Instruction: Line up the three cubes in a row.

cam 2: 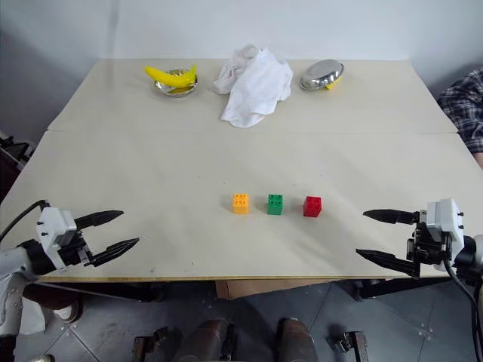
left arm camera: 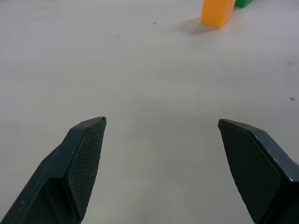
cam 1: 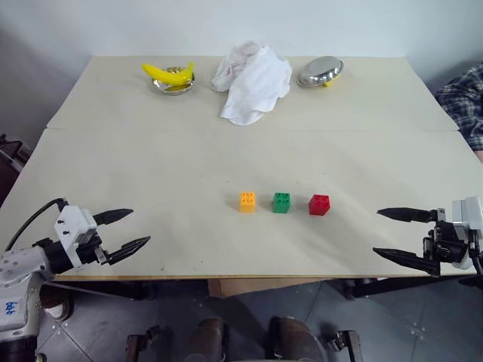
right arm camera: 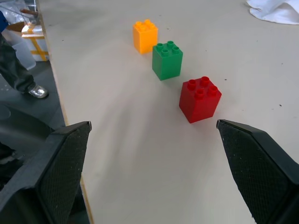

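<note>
both grippers sit closest, low over the near edge of the table (cam 1: 151, 188). left gripper (cam 1: 128, 231) hangs at the near left corner with its two black fingers spread apart and nothing between them; its tips point toward the middle of the table. right gripper (cam 1: 389, 234) hangs at the near right corner, fingers spread wide and holding nothing, tips pointing back toward the left one. both stand well apart from the blocks.

between them, a little farther in, three studded cubes stand in a row, side by side with small gaps and not touching: orange cube (cam 1: 247, 201) on the left, green cube (cam 1: 281, 202) in the middle, red cube (cam 1: 319, 204) on the right. all three stand upright with studs up.

along the far edge, a banana (cam 1: 167, 72) lies across a small metal bowl (cam 1: 172, 85) at the left, a crumpled white cloth (cam 1: 251, 81) lies in the middle, and a second metal bowl (cam 1: 319, 72) sits tilted at the right. a person's plaid sleeve (cam 1: 464, 102) shows at the right edge.

no readable writing or brand marks show on the cubes, the bowls or the table.
</note>
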